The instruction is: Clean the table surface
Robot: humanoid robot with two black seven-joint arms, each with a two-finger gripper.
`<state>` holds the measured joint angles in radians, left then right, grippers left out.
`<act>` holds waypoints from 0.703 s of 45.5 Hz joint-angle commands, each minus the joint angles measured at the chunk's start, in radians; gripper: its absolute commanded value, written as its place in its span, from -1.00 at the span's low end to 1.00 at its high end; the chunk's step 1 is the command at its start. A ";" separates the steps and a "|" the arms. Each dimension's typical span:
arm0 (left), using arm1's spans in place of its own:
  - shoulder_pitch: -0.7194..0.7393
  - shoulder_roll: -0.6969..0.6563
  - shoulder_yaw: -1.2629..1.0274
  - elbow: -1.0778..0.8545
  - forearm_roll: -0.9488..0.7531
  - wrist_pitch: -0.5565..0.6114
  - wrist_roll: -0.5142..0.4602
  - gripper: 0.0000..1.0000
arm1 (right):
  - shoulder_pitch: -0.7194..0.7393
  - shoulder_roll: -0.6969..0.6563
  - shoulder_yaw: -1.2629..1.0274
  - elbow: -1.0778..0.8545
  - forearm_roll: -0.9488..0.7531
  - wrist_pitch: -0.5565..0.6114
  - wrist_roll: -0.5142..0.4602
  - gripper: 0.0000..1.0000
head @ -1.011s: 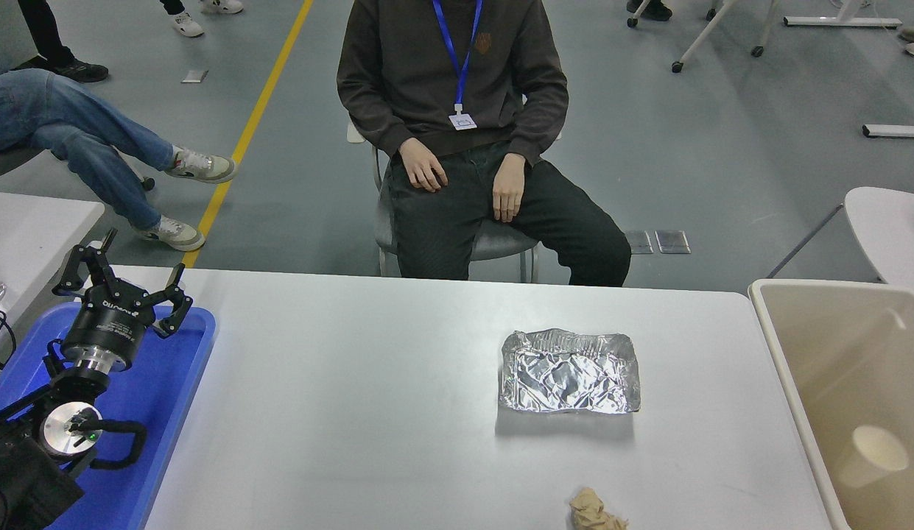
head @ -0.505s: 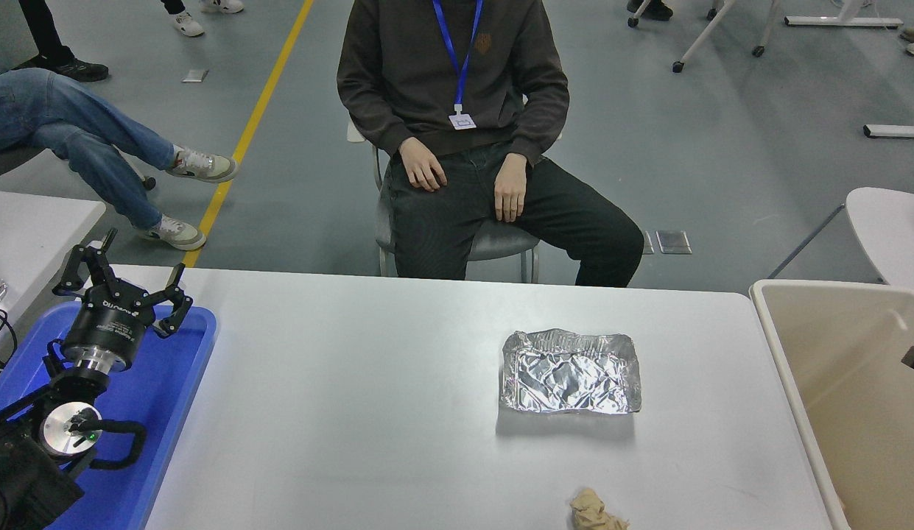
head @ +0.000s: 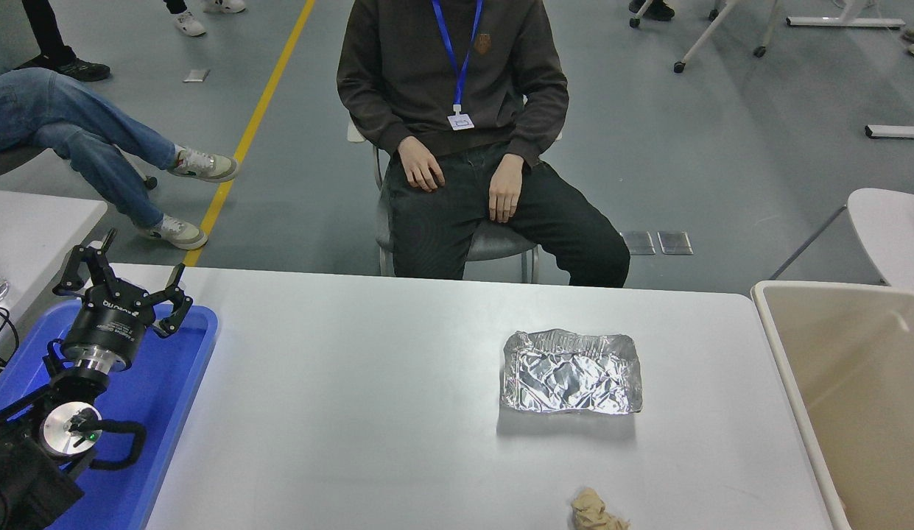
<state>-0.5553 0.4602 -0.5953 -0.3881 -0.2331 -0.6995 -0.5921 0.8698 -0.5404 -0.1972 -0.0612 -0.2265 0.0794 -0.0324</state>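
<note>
Filling most of the lower head view, the table (head: 353, 412) is white and matte, running from about 9 o'clock across to 3 o'clock. A crumpled foil tray (head: 571, 372) lies on it toward 4 o'clock, and a wad of tan paper (head: 595, 511) sits at the near edge around 5 o'clock, well apart from the foil. At 8 o'clock the left gripper (head: 124, 281) hangs over a blue tray (head: 162, 397), its jaws spread wide and holding nothing. The right gripper is out of sight. A beige bin (head: 788, 353) stands just beside the table at 3 o'clock. A person (head: 457, 96) sits at 12 o'clock, hands on thighs.
</note>
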 commanded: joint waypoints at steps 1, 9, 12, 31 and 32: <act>0.000 0.000 0.000 0.000 0.000 0.000 0.000 1.00 | 0.021 -0.009 0.195 0.007 0.165 0.003 0.005 0.97; 0.000 0.000 0.000 0.002 0.000 0.000 0.000 1.00 | 0.018 -0.055 0.430 0.121 0.168 0.008 0.003 0.98; 0.000 0.000 0.000 0.000 0.000 0.000 0.000 1.00 | 0.014 -0.107 0.499 0.223 0.168 0.011 0.000 0.98; 0.000 0.000 0.000 0.000 0.000 0.000 0.000 1.00 | -0.094 -0.280 0.751 0.779 0.168 0.011 0.002 0.98; 0.000 0.000 0.000 0.002 0.000 0.000 0.000 1.00 | -0.100 -0.280 0.760 0.793 0.168 0.011 0.002 0.98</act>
<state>-0.5553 0.4602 -0.5952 -0.3877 -0.2332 -0.6995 -0.5927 0.8266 -0.7572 0.4419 0.4794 -0.0642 0.0916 -0.0311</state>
